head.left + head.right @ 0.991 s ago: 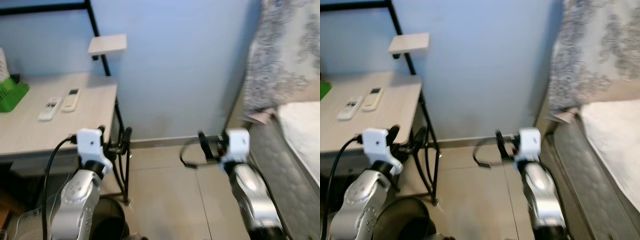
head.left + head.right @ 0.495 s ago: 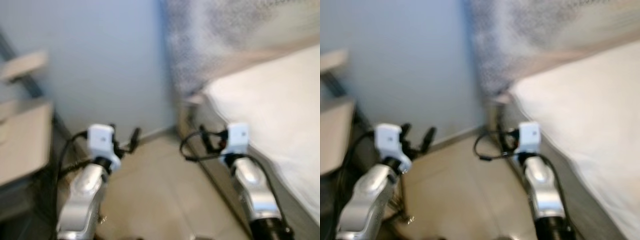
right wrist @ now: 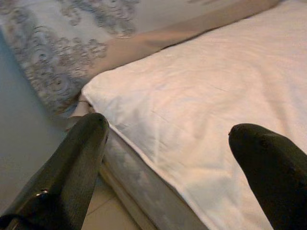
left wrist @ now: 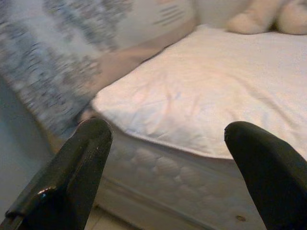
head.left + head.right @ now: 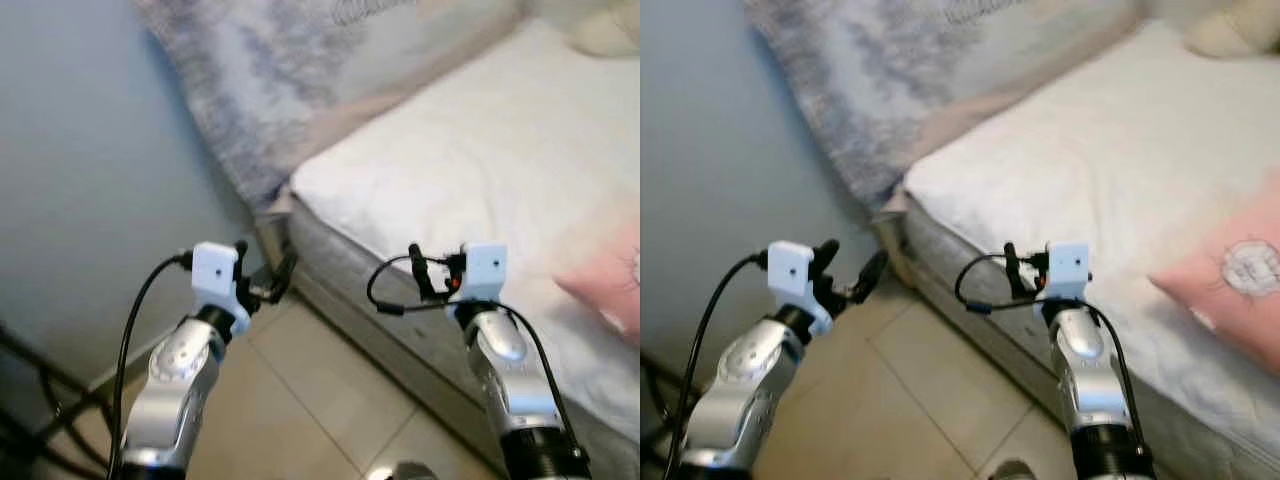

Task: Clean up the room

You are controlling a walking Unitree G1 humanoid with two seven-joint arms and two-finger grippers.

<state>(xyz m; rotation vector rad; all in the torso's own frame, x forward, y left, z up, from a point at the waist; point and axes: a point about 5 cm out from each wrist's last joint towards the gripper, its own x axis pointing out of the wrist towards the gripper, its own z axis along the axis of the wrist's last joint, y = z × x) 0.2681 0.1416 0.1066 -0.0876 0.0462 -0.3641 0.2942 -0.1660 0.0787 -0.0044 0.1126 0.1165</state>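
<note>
Pale blue wall (image 5: 90, 150) meets a tiled floor (image 5: 320, 400) beside a bed (image 5: 480, 150) with a white sheet. On the sheet's near right edge lies a pink pillow (image 5: 1230, 285); a patterned grey blanket (image 5: 250, 70) hangs at the bed's head. Both grippers, left gripper (image 5: 262, 275) and right gripper (image 5: 1025, 275), hover above the floor near the mattress edge, fingers spread wide, holding nothing.

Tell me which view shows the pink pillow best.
The right eye view: the pink pillow lies on the bed's white sheet with its round emblem visible. The left eye view catches just its cropped edge at the frame border. Both wrist views look at the sheet instead.
</note>
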